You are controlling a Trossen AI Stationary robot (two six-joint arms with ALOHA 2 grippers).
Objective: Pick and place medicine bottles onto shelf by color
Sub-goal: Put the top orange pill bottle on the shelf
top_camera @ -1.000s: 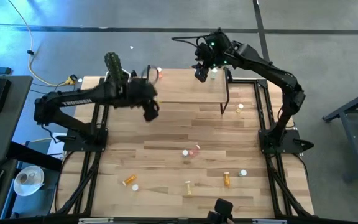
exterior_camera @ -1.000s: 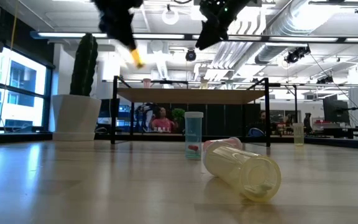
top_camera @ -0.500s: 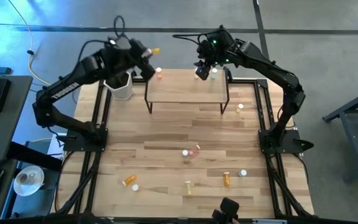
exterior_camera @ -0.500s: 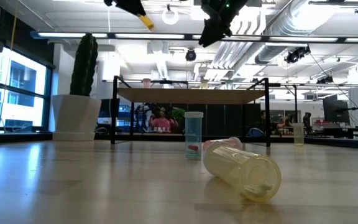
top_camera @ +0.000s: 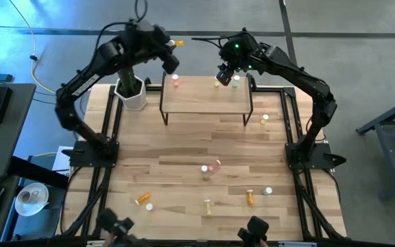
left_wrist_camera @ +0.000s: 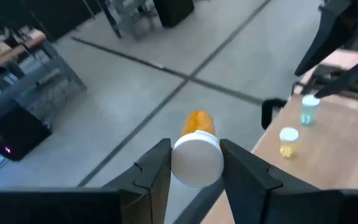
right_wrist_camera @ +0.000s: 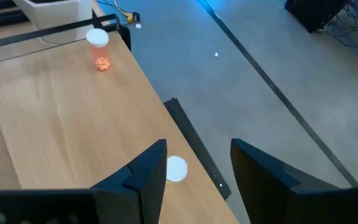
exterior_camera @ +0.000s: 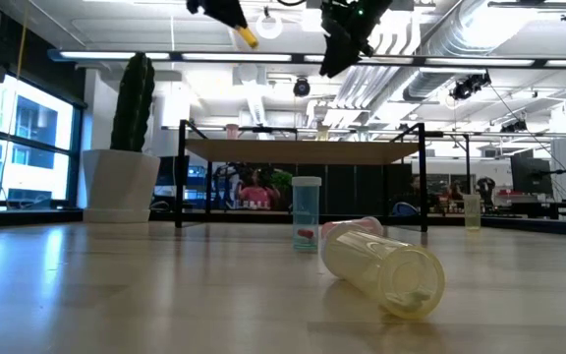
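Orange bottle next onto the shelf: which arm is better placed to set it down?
Left. The left gripper is shut on the orange bottle, raised near the shelf's far left corner. The right gripper is open and empty above the far right edge.

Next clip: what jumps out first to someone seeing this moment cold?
The left gripper, raised above the far edge of the shelf, is shut on an orange bottle with a white cap. The right gripper hovers open over the shelf's other end, beside bottles already standing there. In the low view, a pale bottle lies on its side up close.
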